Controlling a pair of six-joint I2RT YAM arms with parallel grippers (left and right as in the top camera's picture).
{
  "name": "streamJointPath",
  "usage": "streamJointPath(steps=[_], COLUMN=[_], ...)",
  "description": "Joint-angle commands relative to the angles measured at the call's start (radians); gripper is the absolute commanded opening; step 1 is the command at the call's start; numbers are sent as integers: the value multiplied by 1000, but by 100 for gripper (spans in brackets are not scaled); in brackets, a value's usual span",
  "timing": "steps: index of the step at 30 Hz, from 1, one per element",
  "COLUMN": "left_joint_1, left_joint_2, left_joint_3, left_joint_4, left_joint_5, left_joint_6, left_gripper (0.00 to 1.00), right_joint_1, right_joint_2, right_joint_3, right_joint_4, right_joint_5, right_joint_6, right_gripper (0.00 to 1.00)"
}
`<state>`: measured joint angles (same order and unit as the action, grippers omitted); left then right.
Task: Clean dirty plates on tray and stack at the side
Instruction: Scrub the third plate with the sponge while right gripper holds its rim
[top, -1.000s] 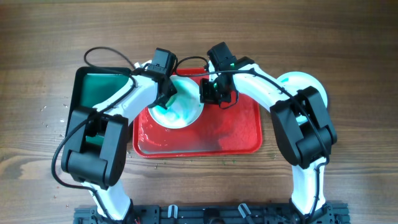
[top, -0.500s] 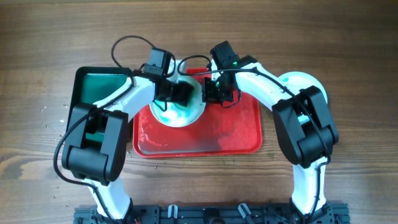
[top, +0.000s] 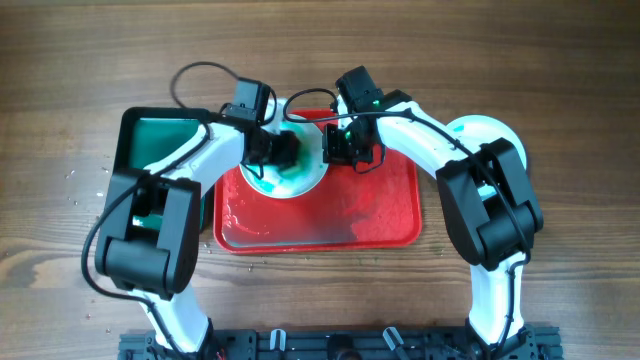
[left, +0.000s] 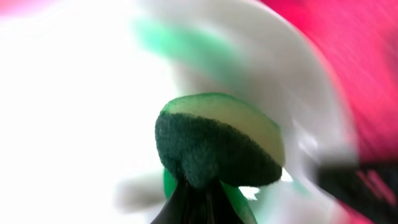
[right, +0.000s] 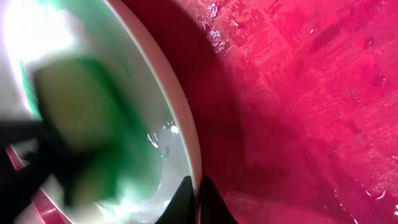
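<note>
A white plate (top: 300, 181) smeared teal-green lies at the back of the red tray (top: 370, 215). My left gripper (top: 286, 152) is over the plate's centre, shut on a green sponge (left: 217, 146) whose dark scouring face is turned up. My right gripper (top: 331, 150) is at the plate's right edge, shut on its rim (right: 181, 112), one finger inside and one outside. In the right wrist view the sponge (right: 74, 124) is a green blur over the plate. A second white plate (top: 484, 133) sits on the table at the right, partly under my right arm.
A dark green tray (top: 160, 145) stands just left of the red tray. The red tray's floor (right: 298, 93) is wet and shiny. Cables loop above both wrists at the back.
My left gripper has swept the sponge from the plate's left side toward its centre. My right gripper has stayed put on the rim.
</note>
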<state>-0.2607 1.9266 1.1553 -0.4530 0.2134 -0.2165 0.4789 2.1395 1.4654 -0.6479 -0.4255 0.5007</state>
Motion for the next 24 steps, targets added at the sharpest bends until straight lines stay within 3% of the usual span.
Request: streamJointPath(steps=[1,5,8,10,12,14,16,18,21,24], left_joint_1=[35,31,27,27,27,27,27,27,27,29], left_joint_2=[41,41,41,41,41,41,41,41,41,41], left_joint_3=[-21,-21,-21,-21,-21,-21,-21,-21,-21,-21], left_joint_4=[-51,-294,-367,-328,-270,-215,-219,-273,-411,-433], left_joint_5=[-616,-689,-594,-453,-212,157,391,490,503,423], left_joint_6=[-373,-504,-462,-345,-183,59,225,346,520,533], left_gripper=[4,4,4,4,4,4,4,4,4,4], right_joint_1=[2,2,2,2,2,2,2,2,2,2], right_joint_2=[18,18,18,18,18,18,18,18,18,18], right_joint_3=[-6,-6,-6,-6,-6,-6,-6,-6,-6,-6], right_joint_4=[-11,-9,-5,-5,-3,-2,-2,-2,-1,-1], right_joint_5=[5,5,5,5,5,5,-1,-3,-3,-3], right_joint_6=[-4,-3,-4,-5,-5,-5,-5,-5,-4,-5], right_gripper=[4,4,4,4,4,4,4,4,4,4])
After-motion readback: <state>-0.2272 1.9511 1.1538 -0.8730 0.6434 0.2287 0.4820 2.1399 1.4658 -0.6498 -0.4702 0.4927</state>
